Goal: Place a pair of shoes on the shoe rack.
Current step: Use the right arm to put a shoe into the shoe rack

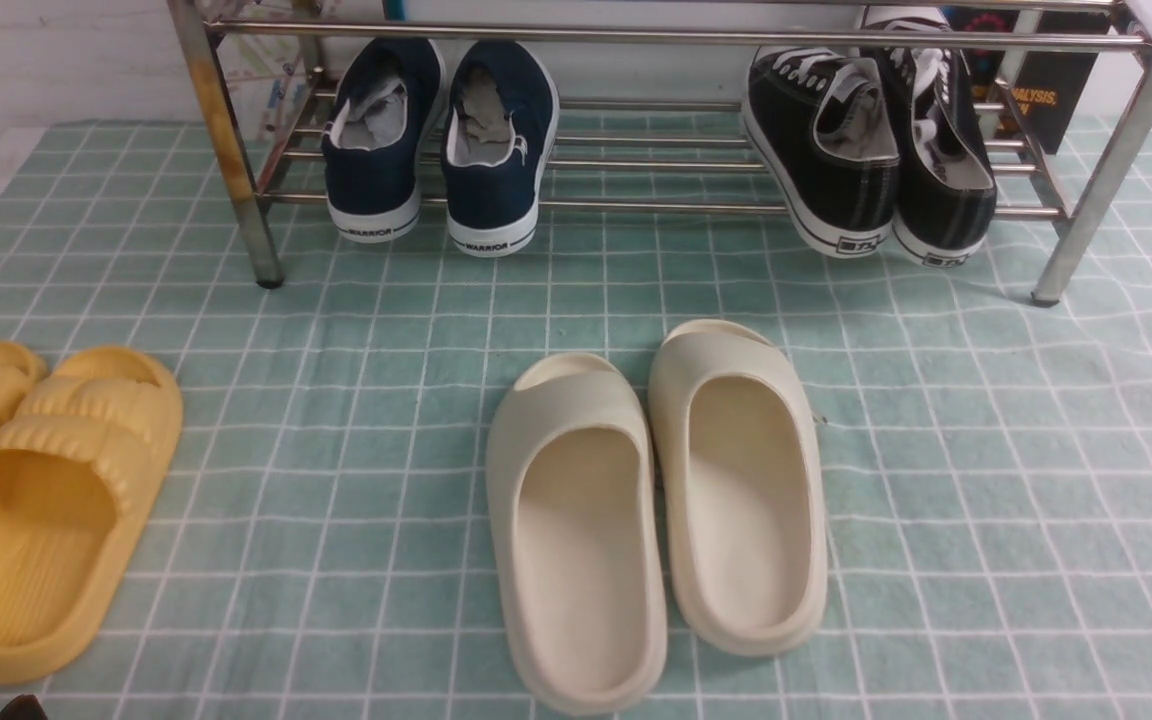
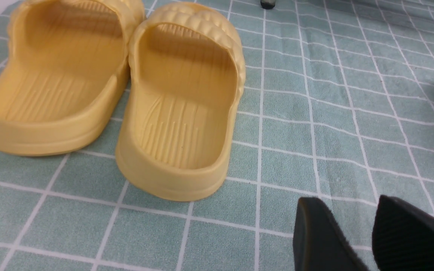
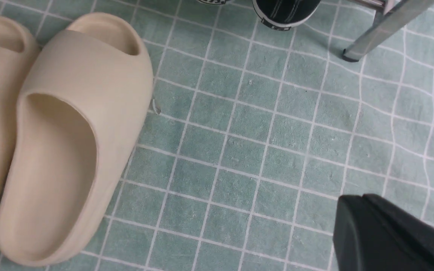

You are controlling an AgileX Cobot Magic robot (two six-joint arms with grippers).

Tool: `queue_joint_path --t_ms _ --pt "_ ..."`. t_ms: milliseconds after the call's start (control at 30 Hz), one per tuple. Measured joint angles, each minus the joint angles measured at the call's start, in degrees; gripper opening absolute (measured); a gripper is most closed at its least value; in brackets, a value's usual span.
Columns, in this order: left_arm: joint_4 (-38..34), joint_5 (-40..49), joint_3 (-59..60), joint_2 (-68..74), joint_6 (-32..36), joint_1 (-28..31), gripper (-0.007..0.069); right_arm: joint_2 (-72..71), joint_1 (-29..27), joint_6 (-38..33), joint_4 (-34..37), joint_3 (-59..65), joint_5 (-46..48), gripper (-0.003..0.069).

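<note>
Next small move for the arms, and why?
Probably none on the shoes: bring both arms to rest. Both black sneakers sit side by side on the rack's lower shelf, heels outward. The right gripper is shut with nothing in it, and the left gripper is open and empty.

White wall (image 1: pixel 56 60), green cloth with a white grid (image 1: pixel 336 560), dark printed book behind (image 1: pixel 1061 90)
</note>
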Motion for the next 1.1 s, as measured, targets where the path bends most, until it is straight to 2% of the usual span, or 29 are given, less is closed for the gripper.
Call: queue_joint_path --t_ms 267,400,533,800,933,1100 --pt "0.00 0.00 0.00 0.00 0.00 0.00 0.0238 5.14 0.00 1.94 0.00 9.83 -11.64 -0.0003" --pt "0.00 0.00 0.00 0.00 0.00 0.00 0.0238 9.71 0.00 2.47 -0.18 9.96 -18.01 -0.0003" --pt "0.00 0.00 0.00 0.00 -0.05 0.00 0.0238 15.93 0.00 5.53 -0.71 10.02 -29.21 -0.0003" --pt "0.00 0.00 0.00 0.00 -0.05 0.00 0.0238 22.95 0.00 8.05 -0.71 10.02 -39.16 -0.0003" --pt "0.00 0.00 0.00 0.00 -0.05 0.00 0.0238 26.04 -0.04 8.18 -1.47 10.02 -47.18 -0.0003" --pt "0.00 0.00 0.00 0.00 -0.05 0.00 0.0238 28.84 -1.04 8.22 -1.52 7.55 -51.60 -0.0002"
